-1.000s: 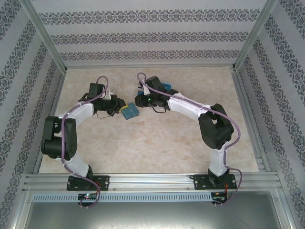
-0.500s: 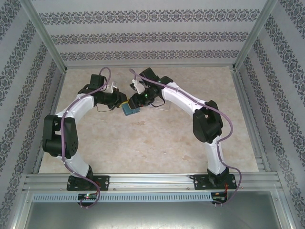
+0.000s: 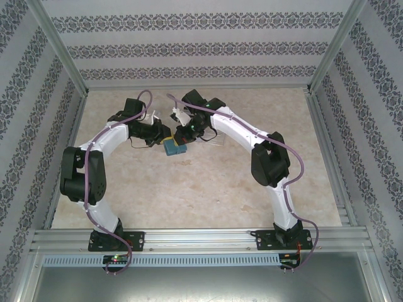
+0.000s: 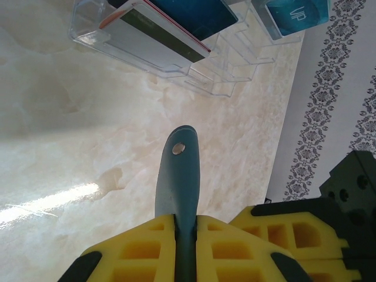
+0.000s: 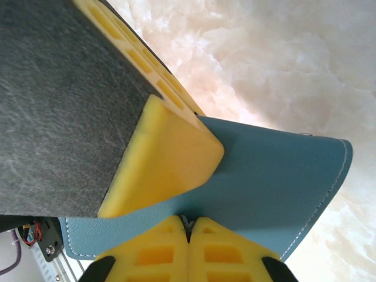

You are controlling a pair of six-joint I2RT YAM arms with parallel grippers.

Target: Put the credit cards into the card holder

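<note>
The teal card holder (image 3: 174, 149) hangs between both grippers at mid-table. My left gripper (image 4: 186, 217) is shut on one flap (image 4: 178, 170), seen edge-on. In the right wrist view the holder's face (image 5: 282, 182) spreads wide, with a left finger (image 5: 164, 158) pressed on it. My right gripper (image 5: 189, 223) is shut at the holder's near rim. A thin pale sliver shows between its tips; I cannot tell what it is. Credit cards stand in a clear rack: a grey card with a dark stripe (image 4: 153, 38), a teal one (image 4: 194, 14), and another teal one (image 4: 296, 14).
The clear plastic rack (image 4: 223, 76) stands on the marble tabletop (image 3: 208, 189) just behind the holder. Patterned walls (image 3: 189, 50) and metal frame rails (image 3: 63, 56) close in the back and sides. Both arms arch inward, close together, over the table's far middle.
The right arm moved a short way to the card holder and its jaws closed. The left gripper kept its grip and shifted slightly right with the holder.
</note>
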